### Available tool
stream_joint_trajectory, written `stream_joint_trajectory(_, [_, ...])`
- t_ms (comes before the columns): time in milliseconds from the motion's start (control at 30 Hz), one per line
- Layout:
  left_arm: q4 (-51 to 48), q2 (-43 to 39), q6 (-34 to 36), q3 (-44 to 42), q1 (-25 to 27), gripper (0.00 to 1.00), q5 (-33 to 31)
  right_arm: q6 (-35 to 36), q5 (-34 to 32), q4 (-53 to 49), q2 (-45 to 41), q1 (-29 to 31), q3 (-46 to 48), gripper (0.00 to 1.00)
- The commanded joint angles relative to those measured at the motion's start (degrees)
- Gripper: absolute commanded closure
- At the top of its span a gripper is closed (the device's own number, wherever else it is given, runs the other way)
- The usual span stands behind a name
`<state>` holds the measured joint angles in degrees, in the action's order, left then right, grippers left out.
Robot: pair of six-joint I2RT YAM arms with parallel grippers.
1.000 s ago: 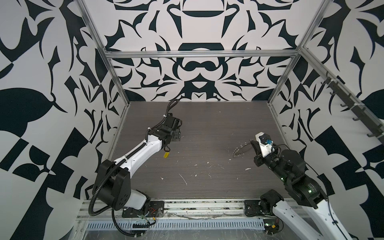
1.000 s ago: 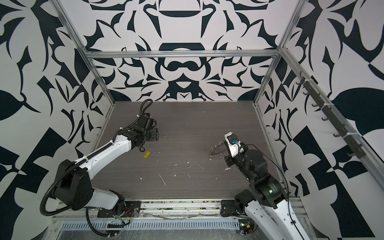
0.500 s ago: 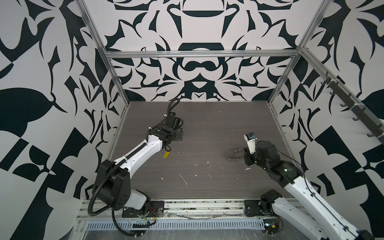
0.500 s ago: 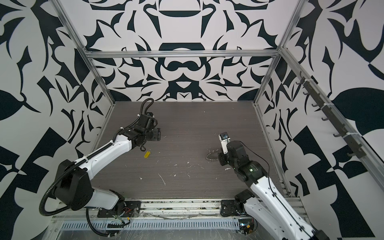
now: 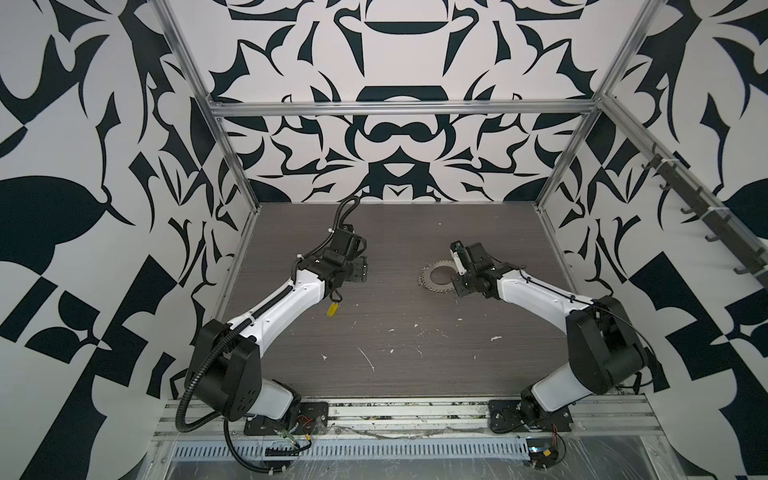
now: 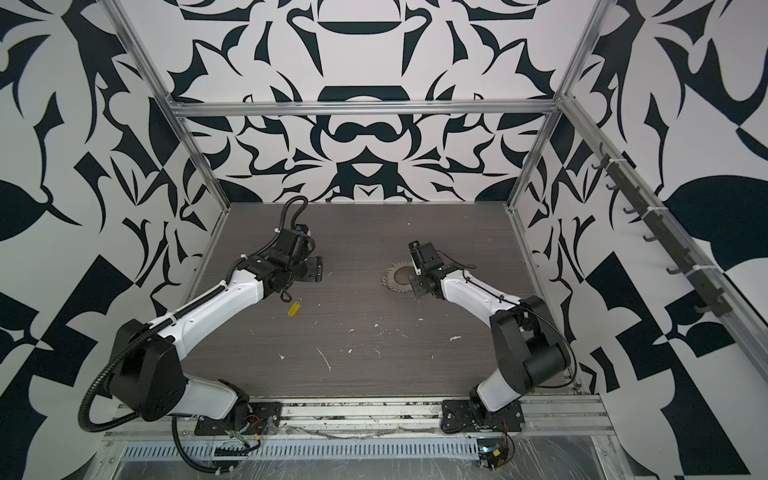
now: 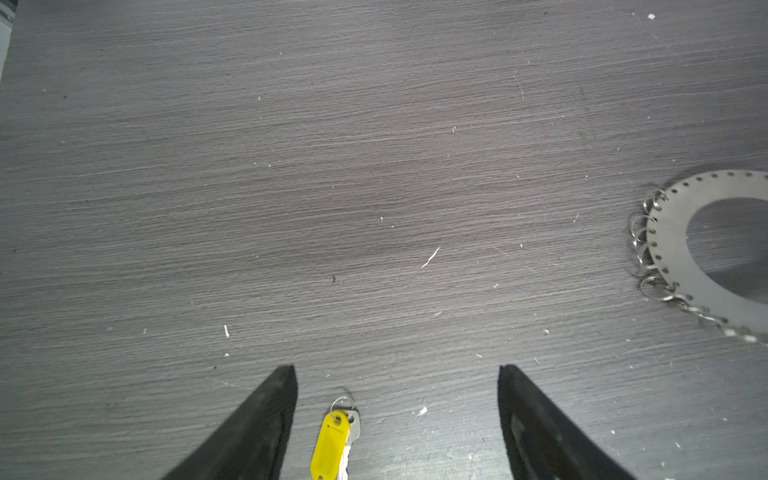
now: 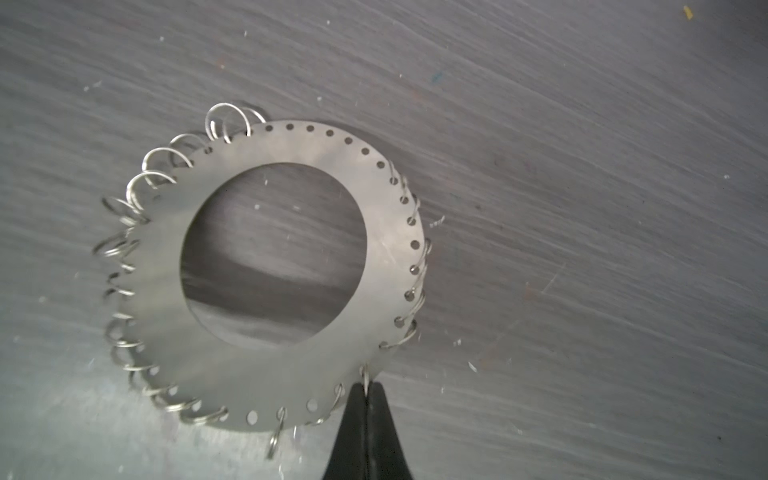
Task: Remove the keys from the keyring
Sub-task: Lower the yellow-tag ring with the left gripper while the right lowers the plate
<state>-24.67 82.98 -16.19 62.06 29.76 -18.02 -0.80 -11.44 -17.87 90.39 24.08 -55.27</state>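
Fingers (image 7: 266, 424) of your left tool (image 7: 397, 370) stand spread wide with nothing in them — the keys (image 7: 332, 440), a yellow tag on a small split ring, lie flat on the counter (image 7: 374, 187) between the two fingers, touching neither. In both top views the keys (image 5: 332, 309) (image 6: 294, 309) sit just beside that arm's forearm, on the near side of the tool (image 5: 358, 269). Ahead of it you have bare counter right across to the keyring (image 5: 428, 284); only white flecks (image 5: 368, 359) dot the surface. Your right tool (image 8: 365, 390) is pressed together on one small ring at the rim of the keyring (image 8: 166, 291) — a flat holed disc fringed with split rings, well apart from the keys. Whether the disc rests on the counter or hangs clear, you cannot tell. Outward, the right side wall (image 5: 623, 232) stands close by that arm's elbow, the left side wall (image 5: 187, 249) near the other arm's shoulder, and the back wall (image 5: 399, 166) lies well beyond both tools.
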Motion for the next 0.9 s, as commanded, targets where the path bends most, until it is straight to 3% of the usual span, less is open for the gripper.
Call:
stream_joint_trajectory(0, [0.25, -1.32, 0.19, 0.31, 0.13, 0.19, -0.18, 0.31, -1.10, -0.19, -0.65, -0.09, -1.65, 1.00])
stream_joint_trajectory(233, [1.26, -1.07, -0.24, -0.51, 0.12, 0.19, 0.06, -5.09, -0.20, -3.29, -6.52, 0.18, 4.41, 1.00])
stream_joint_trajectory(300, [1.79, -0.75, -0.35, -0.63, 0.15, 0.19, 0.42, -6.93, 2.74, -2.26, -8.67, 0.35, 8.07, 1.00])
stream_joint_trajectory(700, [1.70, -0.66, -0.97, -0.61, 0.13, 0.19, 1.13, -10.58, 3.83, -16.83, -8.04, 0.53, 3.80, 0.97])
stream_joint_trajectory(800, [1.62, -1.19, -0.57, -0.63, 0.13, 0.16, 1.04, -10.47, 3.84, -19.45, -8.49, 0.53, 1.96, 0.74])
stream_joint_trajectory(833, [1.53, -1.45, -0.47, -0.55, 0.17, 0.07, 0.96, -10.53, 3.80, -20.41, -9.09, 0.53, 1.23, 0.55])
stream_joint_trajectory(867, [1.55, -1.84, -0.29, -0.43, 0.07, 0.00, 0.72, -10.46, 3.87, -21.55, -9.87, 0.53, 0.30, 0.25])
